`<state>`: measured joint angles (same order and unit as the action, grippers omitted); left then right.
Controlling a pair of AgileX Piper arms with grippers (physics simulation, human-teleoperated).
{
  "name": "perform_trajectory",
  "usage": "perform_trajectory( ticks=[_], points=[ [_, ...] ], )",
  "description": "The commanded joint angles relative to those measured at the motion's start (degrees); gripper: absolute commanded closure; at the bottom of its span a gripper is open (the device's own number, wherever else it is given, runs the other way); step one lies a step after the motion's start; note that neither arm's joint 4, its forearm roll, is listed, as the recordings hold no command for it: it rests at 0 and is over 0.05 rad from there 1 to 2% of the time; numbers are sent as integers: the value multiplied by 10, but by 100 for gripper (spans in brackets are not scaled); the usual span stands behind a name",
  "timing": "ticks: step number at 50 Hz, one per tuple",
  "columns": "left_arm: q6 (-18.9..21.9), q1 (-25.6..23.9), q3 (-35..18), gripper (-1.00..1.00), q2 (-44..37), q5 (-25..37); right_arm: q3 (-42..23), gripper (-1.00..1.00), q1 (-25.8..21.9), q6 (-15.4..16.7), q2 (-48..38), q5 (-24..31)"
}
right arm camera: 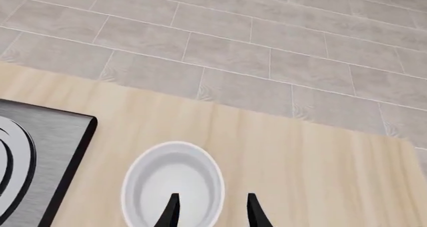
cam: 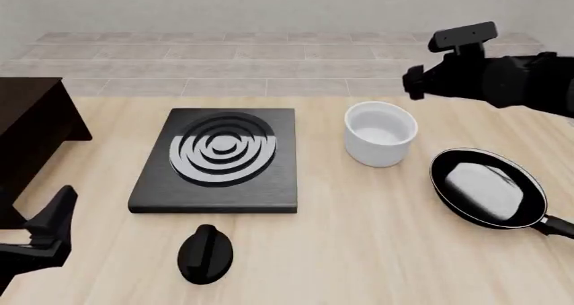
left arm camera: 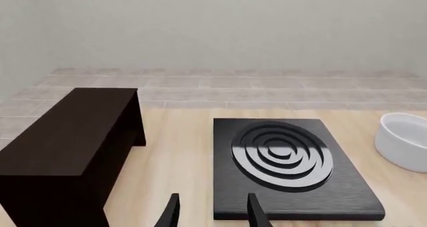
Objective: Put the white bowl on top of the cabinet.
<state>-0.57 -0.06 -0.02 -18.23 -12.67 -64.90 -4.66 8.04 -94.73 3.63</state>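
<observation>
The white bowl (cam: 381, 134) stands upright on the wooden table, right of the stove plate; it also shows in the right wrist view (right arm camera: 173, 187) and at the edge of the left wrist view (left arm camera: 403, 142). My right gripper (right arm camera: 212, 212) is open and hovers above and behind the bowl, holding nothing; in the front view it (cam: 415, 82) hangs in the air at the upper right. The dark cabinet (cam: 27, 130) sits at the table's far left, its flat top (left arm camera: 67, 142) bare. My left gripper (left arm camera: 212, 214) is open and empty, low near the front left corner (cam: 54, 218).
A black stove plate (cam: 220, 158) with grey rings lies in the middle. A black frying pan (cam: 488, 187) sits right of the bowl, handle toward the right edge. A black knob-shaped object (cam: 206, 251) lies in front of the stove. Grey tiled floor lies beyond the table.
</observation>
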Motion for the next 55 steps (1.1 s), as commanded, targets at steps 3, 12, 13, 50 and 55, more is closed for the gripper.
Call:
perform_trajectory(
  ticks=[3, 12, 13, 50, 55],
  points=[
    [3, -1, 0, -100, -43, -32, -1, -100, 8, -3, -36, -21],
    [5, -1, 0, -100, -55, -41, 5, -100, 17, -1, -53, -34],
    [5, -1, 0, -100, -56, -41, 7, -100, 19, 1, -55, -37],
    [11, 4, 0, -100, -70, -52, 9, -100, 42, -17, -124, -74],
    [11, 4, 0, -100, -74, -55, 12, -100, 42, -19, -131, -81]
  ],
)
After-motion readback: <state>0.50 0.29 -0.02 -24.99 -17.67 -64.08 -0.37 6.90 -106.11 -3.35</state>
